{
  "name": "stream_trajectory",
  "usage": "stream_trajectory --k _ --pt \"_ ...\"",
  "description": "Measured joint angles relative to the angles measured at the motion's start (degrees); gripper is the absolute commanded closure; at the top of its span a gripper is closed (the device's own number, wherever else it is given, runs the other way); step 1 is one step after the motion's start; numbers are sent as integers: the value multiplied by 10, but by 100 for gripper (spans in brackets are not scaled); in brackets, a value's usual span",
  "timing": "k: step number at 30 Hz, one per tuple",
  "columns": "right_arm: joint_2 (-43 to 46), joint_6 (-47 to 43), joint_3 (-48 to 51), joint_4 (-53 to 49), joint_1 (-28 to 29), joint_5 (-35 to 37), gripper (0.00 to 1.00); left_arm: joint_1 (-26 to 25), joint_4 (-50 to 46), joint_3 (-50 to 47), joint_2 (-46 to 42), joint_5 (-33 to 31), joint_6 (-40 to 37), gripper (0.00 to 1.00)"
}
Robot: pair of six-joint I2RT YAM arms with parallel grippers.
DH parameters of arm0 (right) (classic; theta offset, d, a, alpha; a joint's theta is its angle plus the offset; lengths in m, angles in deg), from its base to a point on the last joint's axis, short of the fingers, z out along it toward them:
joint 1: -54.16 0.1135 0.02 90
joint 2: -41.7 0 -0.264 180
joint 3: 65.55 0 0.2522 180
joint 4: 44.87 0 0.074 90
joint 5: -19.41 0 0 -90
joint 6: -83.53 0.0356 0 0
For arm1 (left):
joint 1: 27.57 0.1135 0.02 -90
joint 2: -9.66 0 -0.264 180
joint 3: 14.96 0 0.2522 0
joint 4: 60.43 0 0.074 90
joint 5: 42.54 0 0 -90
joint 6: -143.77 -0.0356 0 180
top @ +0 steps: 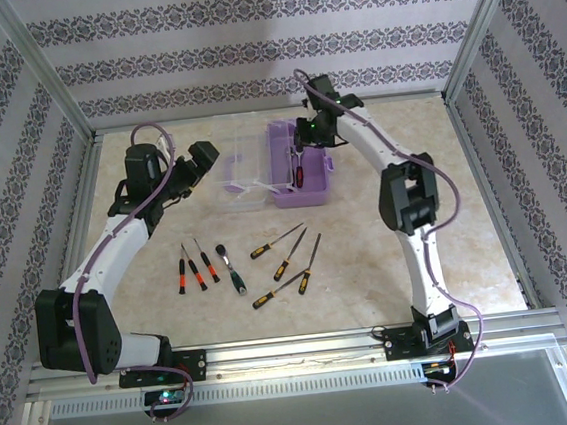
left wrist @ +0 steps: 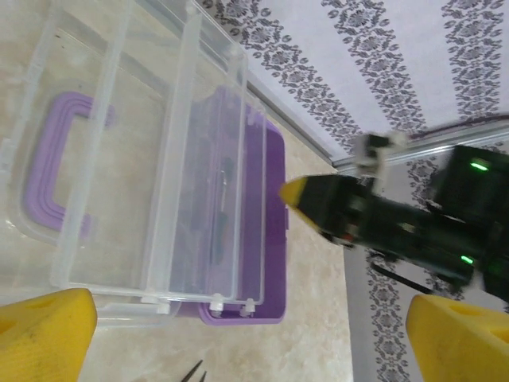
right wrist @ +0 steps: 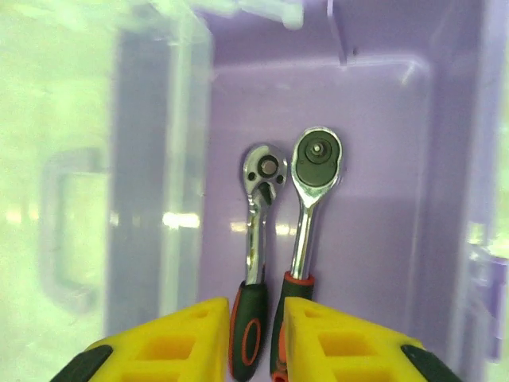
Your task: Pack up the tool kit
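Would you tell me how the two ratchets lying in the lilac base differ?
The smaller ratchet has a shiny, narrow head; the larger ratchet has a broad head with a dark round centre. The smaller ratchet's head stops short, while the larger ratchet reaches further up the lilac base. Both lie side by side, heads the same way, with black, red-trimmed handles.
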Motion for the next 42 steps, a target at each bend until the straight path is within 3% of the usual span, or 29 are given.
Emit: stream_trajectory --k 10,14,18,23,30,37,42 --pt "330 -26 431 182 -17 7 63 17 -86 33 -15 -71 -68 1" --pt "448 -33 558 233 -7 21 57 17 -125 45 -35 -101 -89 4" --pt "558 -21 655 280 -3 35 58 12 -167 57 -70 -126 -109 7" --pt "576 -2 681 325 19 43 63 -32 -226 53 -111 -163 -127 11" --pt "548 24 704 371 86 52 64 -162 -321 7 -123 -235 -139 23" --pt "537 26 737 417 99 55 67 -232 -357 -97 -153 -280 -96 37" --pt "529 34 770 441 99 54 68 -258 -353 -135 -123 -284 -67 46"
